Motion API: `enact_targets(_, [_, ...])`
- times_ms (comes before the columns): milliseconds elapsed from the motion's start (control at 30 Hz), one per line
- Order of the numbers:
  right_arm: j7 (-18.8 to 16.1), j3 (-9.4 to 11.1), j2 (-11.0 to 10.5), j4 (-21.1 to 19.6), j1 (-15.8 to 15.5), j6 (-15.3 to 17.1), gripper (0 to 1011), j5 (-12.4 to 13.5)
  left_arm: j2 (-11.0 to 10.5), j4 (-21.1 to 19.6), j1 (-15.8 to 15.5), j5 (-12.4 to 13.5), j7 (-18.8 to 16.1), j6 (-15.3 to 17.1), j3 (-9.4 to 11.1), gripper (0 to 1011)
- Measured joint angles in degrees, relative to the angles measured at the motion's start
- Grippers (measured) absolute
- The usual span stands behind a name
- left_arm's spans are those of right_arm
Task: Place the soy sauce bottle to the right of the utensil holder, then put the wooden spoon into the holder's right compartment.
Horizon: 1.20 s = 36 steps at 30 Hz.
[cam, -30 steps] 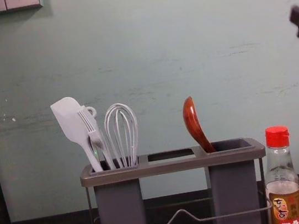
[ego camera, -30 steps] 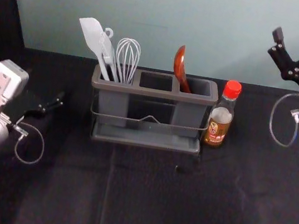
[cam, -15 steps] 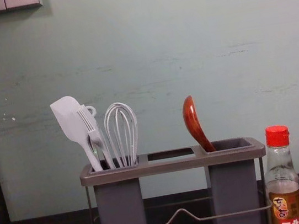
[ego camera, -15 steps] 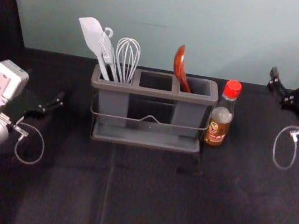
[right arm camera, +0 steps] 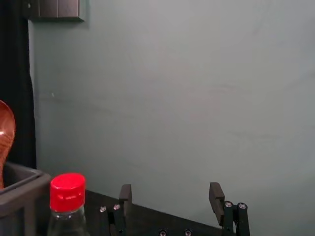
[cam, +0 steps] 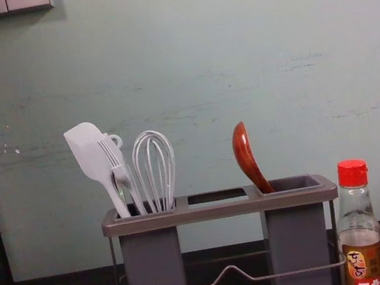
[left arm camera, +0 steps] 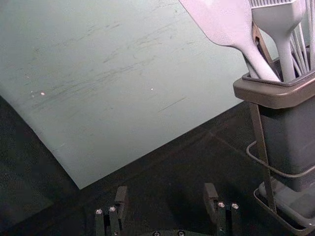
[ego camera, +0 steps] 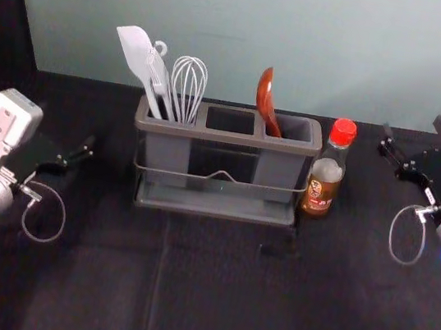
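My right gripper [ego camera: 413,127] is open and empty, to the right of the soy sauce bottle [ego camera: 324,176]; in the right wrist view the gripper [right arm camera: 170,199] has its fingers wide apart, with the red cap [right arm camera: 68,192] off to one side. The bottle stands upright just right of the utensil holder [ego camera: 227,136]. The wooden spoon [cam: 246,157] leans in the holder's right compartment, bowl end up. My left gripper [ego camera: 83,153] is parked left of the holder; its own wrist view shows this gripper [left arm camera: 165,199] open and empty.
In the holder's left compartment stand a white spatula [ego camera: 141,60], a brush and a whisk [ego camera: 188,85]. Behind everything rises a pale green wall [cam: 185,58]. Dark cloth [ego camera: 210,288] covers the table.
In the head view my right gripper has come down toward the table and somewhat closer to the bottle. The left arm, bottle, spoon and holder have stayed in place.
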State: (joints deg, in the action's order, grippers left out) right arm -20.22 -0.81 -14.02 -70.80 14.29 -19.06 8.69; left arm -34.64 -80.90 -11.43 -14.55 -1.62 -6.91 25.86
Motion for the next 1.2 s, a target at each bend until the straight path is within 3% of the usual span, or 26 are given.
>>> enact_targets(467, [0.0,-0.1,-0.2,-0.5,-0.1,0.9,1002,0.3,0.0,0.0,0.0,0.0,0.0,0.0,0.0,1000])
enact_targets(567, [0.8,-0.2,-0.5,-1.6,-0.3,4.2,1002,0.7,0.0,0.0,0.0,0.0,0.0,0.0,0.0,1000])
enact_targets(667, [2.8,-0.4,-0.7,-2.8,-0.3,9.4,1002,0.6,0.0,0.0,0.0,0.0,0.0,0.0,0.0,1000])
enact_targets(767, [5.8,-1.3,-0.8,-3.3,0.2,14.1,1002,-1.1,0.0,0.0,0.0,0.0,0.0,0.0,0.0,1000])
enact_targets(900, [7.6,-2.2,-0.7,-2.3,1.6,17.8,1003,-2.7,0.0,0.0,0.0,0.0,0.0,0.0,0.0,1000])
enact_targets(1067, [8.4,-3.5,-0.2,1.6,4.0,19.1,1002,-4.3,0.0,0.0,0.0,0.0,0.0,0.0,0.0,1000])
enact_targets(1200, [8.8,-3.8,0.1,2.4,4.4,18.6,1002,-4.8,0.0,0.0,0.0,0.0,0.0,0.0,0.0,1000])
